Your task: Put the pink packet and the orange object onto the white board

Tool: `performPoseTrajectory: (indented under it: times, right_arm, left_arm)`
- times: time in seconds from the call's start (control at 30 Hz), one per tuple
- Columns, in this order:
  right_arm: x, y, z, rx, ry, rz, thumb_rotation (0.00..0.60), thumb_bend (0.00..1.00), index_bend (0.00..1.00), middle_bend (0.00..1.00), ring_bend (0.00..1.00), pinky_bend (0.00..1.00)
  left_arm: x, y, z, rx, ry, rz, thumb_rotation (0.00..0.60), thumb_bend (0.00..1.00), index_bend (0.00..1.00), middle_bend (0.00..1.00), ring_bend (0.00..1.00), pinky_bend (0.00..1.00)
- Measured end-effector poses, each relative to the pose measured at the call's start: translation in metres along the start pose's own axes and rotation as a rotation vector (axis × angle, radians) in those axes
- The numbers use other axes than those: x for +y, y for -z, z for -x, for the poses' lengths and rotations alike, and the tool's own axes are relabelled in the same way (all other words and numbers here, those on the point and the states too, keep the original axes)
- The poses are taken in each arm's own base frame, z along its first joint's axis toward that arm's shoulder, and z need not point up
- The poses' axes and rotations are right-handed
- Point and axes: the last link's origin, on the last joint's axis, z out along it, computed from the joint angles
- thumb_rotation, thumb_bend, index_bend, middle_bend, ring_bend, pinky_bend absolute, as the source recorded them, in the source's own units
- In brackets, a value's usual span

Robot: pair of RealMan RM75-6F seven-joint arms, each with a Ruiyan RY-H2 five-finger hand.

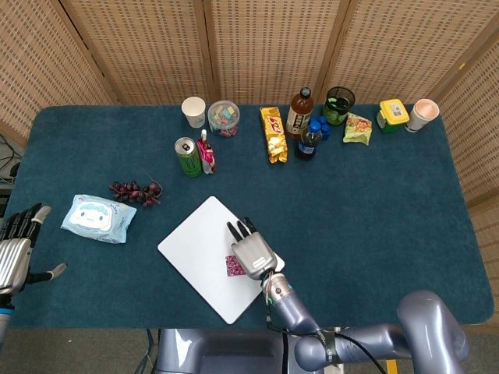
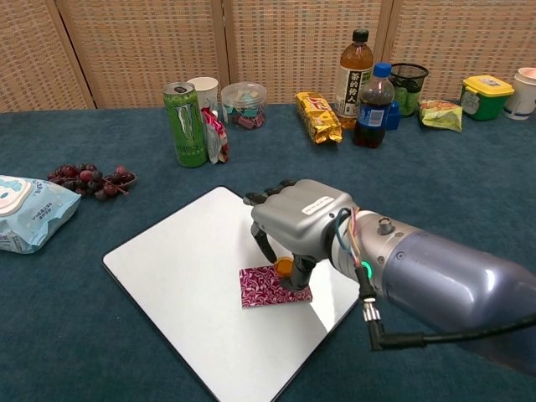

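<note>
Pink packet, a flat shiny square with a swirly pattern, already lies on the white board, close to the board's right corner. That half of the job looks done.

The small round orange object is pinched in the robot's right hand. The grey metal hand hangs over the board with its fingers curled down around the orange thing. The orange thing sits just above the pink packet's far edge, or maybe touches it; I cannot tell which. So the second half is nearly done. I think the hand only has to let go and lift away. The orange thing is round, so it might roll off the flat board if it is dropped carelessly.

The robot's left hand is far off at the left edge of the blue table. Its fingers are spread apart and it holds nothing.

Along the table's far edge stand other things, like a green drink can and a brown tea bottle. They are not part of the job.
</note>
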Motion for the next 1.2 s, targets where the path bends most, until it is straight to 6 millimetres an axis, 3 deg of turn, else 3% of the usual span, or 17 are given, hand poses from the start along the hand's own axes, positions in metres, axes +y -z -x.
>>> performPoseTrajectory:
  times: [0.1, 0.43, 0.57, 0.67, 0.77, 0.9, 1.07, 1.2]
  right_arm:
    - [0.001, 0.001, 0.0, -0.001, -0.004, 0.003, 0.6, 0.21, 0.13, 0.0, 0.0, 0.0]
    - [0.006, 0.01, -0.016, 0.037, -0.054, 0.009, 0.6, 0.21, 0.13, 0.0, 0.0, 0.0]
    - [0.02, 0.02, -0.03, 0.087, -0.067, 0.028, 0.6, 0.23, 0.13, 0.0, 0.0, 0.0]
    - [0.045, 0.03, -0.042, 0.148, -0.067, 0.063, 0.6, 0.2, 0.13, 0.0, 0.0, 0.0]
    - [0.077, 0.045, -0.047, 0.207, -0.086, 0.11, 0.6, 0.1, 0.13, 0.0, 0.0, 0.0]
    - [0.129, 0.071, -0.045, 0.29, -0.119, 0.186, 0.6, 0.0, 0.1, 0.0, 0.0, 0.0]
    - [0.192, 0.118, -0.024, 0.37, -0.155, 0.308, 0.6, 0.0, 0.01, 0.0, 0.0, 0.0]
    - [0.234, 0.179, 0.008, 0.405, -0.191, 0.442, 0.6, 0.0, 0.0, 0.0, 0.0, 0.0]
  left_arm:
    - [0.0, 0.0, 0.0, -0.001, 0.001, 0.0, 0.6, 0.0, 0.0, 0.0, 0.0, 0.0]
    - [0.0, 0.001, 0.0, 0.008, -0.004, 0.001, 0.6, 0.0, 0.0, 0.0, 0.0, 0.0]
    - [0.0, 0.003, -0.001, 0.014, 0.001, 0.009, 0.6, 0.0, 0.0, 0.0, 0.0, 0.0]
    - [-0.001, 0.004, -0.002, 0.02, 0.002, 0.016, 0.6, 0.0, 0.0, 0.0, 0.0, 0.0]
    - [-0.002, 0.006, -0.001, 0.025, 0.002, 0.022, 0.6, 0.0, 0.0, 0.0, 0.0, 0.0]
    - [-0.005, 0.009, -0.001, 0.036, 0.002, 0.03, 0.6, 0.0, 0.0, 0.0, 0.0, 0.0]
    - [-0.01, 0.013, 0.0, 0.05, -0.002, 0.034, 0.6, 0.0, 0.0, 0.0, 0.0, 0.0]
    - [-0.014, 0.015, 0.0, 0.057, 0.005, 0.027, 0.6, 0.0, 0.0, 0.0, 0.0, 0.0]
